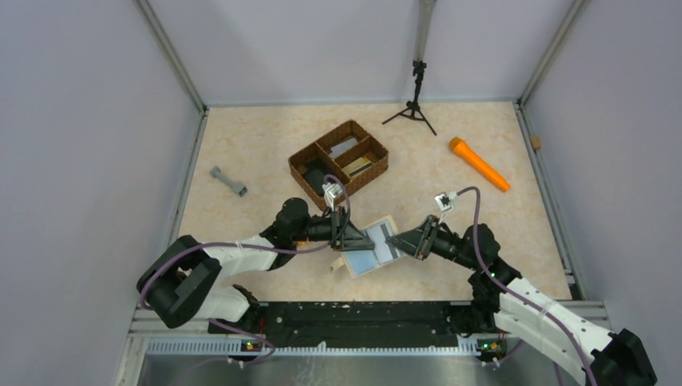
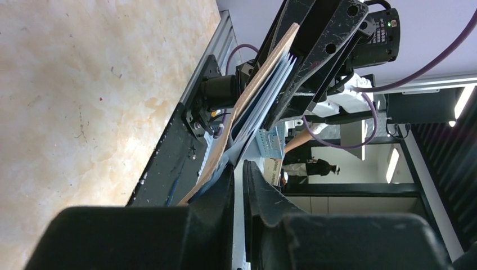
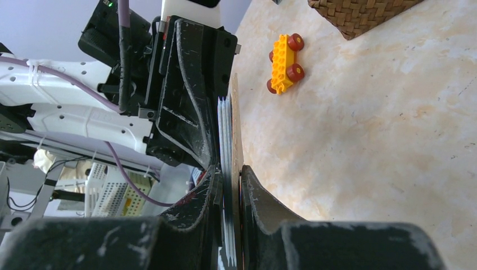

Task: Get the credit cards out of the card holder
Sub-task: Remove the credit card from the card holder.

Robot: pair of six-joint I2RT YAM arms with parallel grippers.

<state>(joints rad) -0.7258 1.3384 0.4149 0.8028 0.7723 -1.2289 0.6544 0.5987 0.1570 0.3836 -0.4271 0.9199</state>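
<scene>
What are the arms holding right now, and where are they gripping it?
Both hold the card holder, opened flat between them. The left gripper pinches one side edge and the right gripper pinches the opposite edge.

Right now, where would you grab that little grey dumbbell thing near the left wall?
Grip the grey dumbbell-shaped piece around its thin middle bar, coming straight down from above. It lies flat on the table, and its wider ends should stop it slipping out sideways.

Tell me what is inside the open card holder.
Pale blue pocket layers show inside the card holder. I see no card clearly: the left end effector and right end effector cover parts, and pockets may hide cards.
</scene>
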